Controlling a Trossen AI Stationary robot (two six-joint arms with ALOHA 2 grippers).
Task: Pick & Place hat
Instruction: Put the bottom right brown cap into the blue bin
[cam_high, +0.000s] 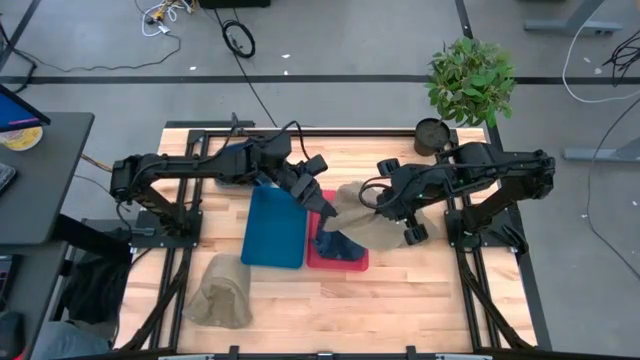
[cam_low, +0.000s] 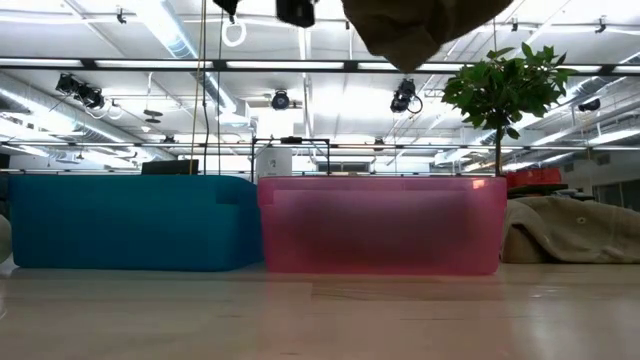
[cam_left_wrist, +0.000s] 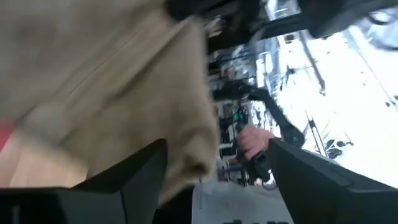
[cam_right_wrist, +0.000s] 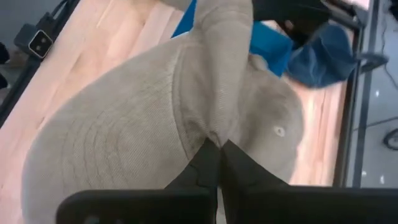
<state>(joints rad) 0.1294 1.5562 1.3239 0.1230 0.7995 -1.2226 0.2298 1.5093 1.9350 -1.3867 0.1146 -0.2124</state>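
Right gripper at frame centre, jaws clenched on a fold of the beige hat, over the red bin. Left gripper just left of it, above the red bin's left edge; jaws released.

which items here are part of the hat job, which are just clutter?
In play:
- tan hat, pinched by right gripper
- left gripper
- red bin, dark blue hat inside
- blue bin
- second tan hat

Clutter:
- potted plant
- desk
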